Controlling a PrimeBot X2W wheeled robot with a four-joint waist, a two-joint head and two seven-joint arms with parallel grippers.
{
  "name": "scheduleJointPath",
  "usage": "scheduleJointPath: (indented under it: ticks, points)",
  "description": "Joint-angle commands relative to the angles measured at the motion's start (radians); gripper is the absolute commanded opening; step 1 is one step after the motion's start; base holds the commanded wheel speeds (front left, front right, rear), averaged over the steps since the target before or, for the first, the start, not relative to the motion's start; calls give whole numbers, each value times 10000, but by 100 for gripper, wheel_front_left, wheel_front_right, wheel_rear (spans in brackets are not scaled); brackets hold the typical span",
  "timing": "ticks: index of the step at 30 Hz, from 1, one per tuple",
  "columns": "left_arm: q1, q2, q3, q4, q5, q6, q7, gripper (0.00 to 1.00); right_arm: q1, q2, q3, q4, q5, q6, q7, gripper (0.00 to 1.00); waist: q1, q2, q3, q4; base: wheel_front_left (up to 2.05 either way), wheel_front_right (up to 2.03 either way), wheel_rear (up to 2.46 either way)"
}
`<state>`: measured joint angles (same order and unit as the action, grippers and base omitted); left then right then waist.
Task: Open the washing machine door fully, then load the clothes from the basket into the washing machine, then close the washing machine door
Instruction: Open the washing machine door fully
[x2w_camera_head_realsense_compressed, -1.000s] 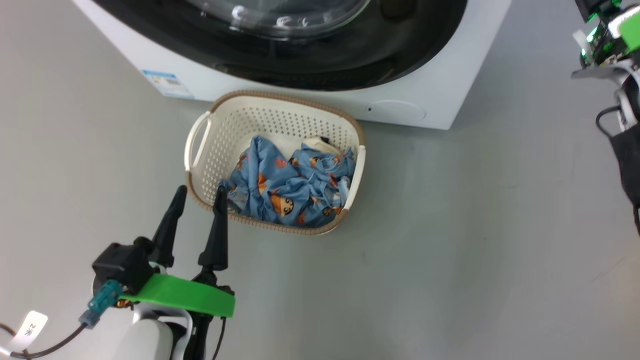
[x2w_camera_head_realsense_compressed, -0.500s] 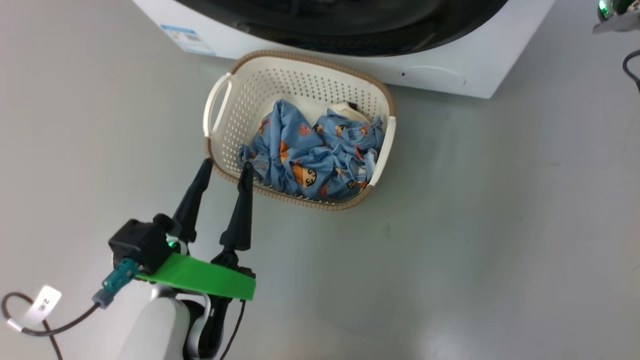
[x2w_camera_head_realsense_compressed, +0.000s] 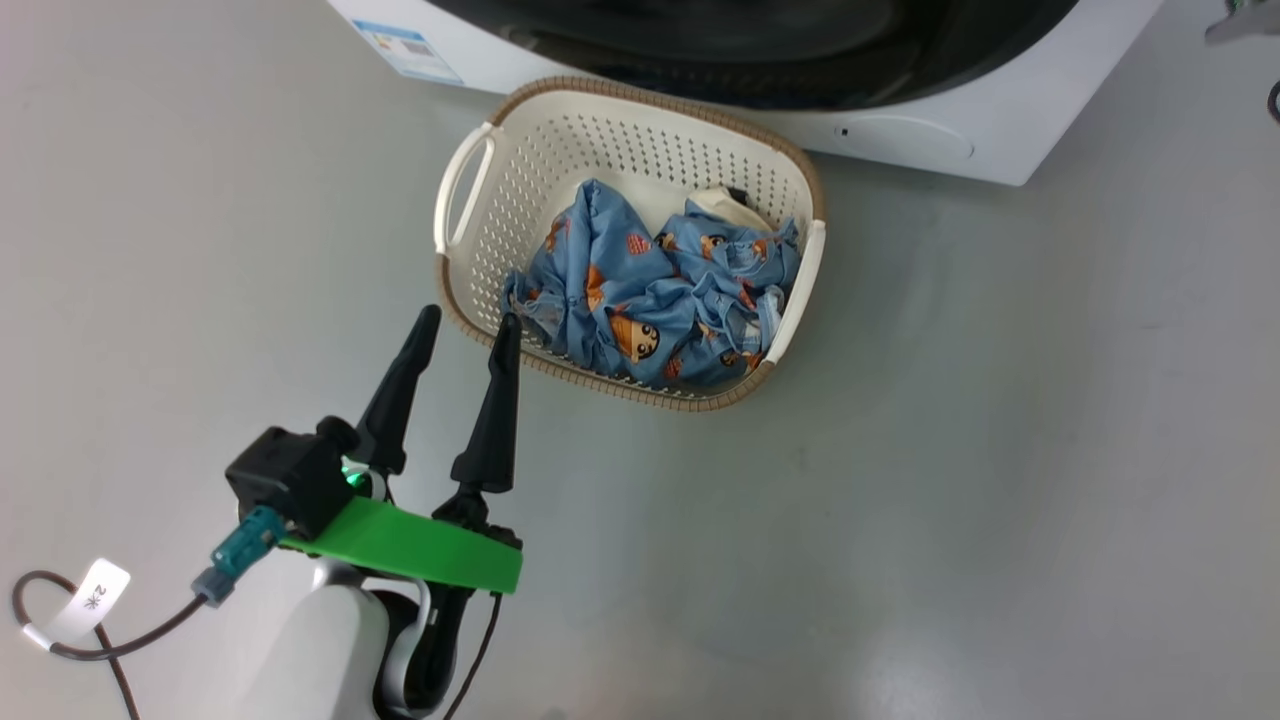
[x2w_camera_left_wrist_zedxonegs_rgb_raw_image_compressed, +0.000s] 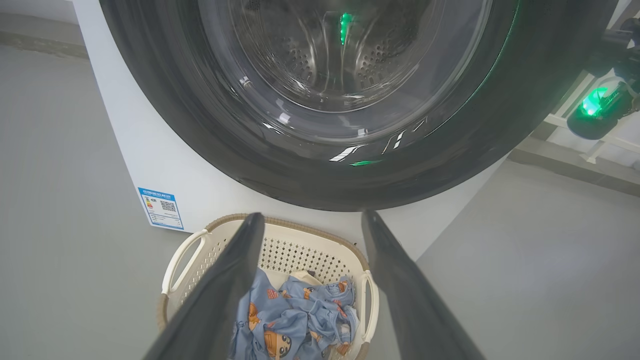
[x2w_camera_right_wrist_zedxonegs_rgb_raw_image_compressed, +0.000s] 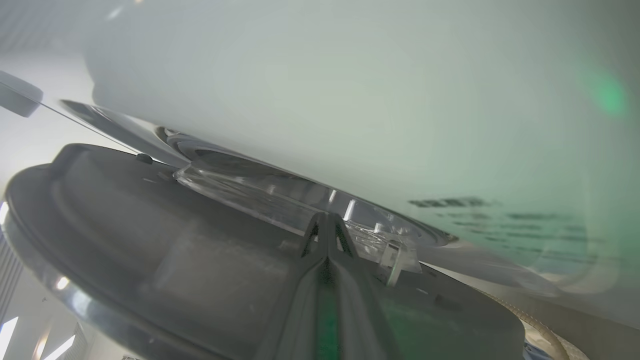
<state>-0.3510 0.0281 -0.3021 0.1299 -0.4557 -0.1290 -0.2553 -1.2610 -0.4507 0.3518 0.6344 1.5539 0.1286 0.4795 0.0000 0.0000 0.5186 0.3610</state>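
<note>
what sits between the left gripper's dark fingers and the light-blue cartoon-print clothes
Head view: the brown woven rim and perforated near wall of the cream-white plastic basket lie between the left gripper and the clothes.

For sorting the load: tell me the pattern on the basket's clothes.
Light-blue clothes printed with orange-brown cartoon figures; clearest in the head view.

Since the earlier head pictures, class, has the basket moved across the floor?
No. The basket sits just as close below the washing machine, between its blue label and round flap; the whole picture shifted, so the camera moved.
</note>
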Motion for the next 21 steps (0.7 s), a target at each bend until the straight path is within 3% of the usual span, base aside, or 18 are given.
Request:
scheduleJointPath:
  ticks: [1,21]
  points:
    - [-57,222,337,-174,2,-17,-65,100,362,485,319,-460,-2,21,272,0,0,0,-147,-62,0,0,0]
    - [736,221,722,140,677,-17,-65,100,2740,1067,1188,-1935,426,21,1389,0,0,0,-1620,-594,0,0,0]
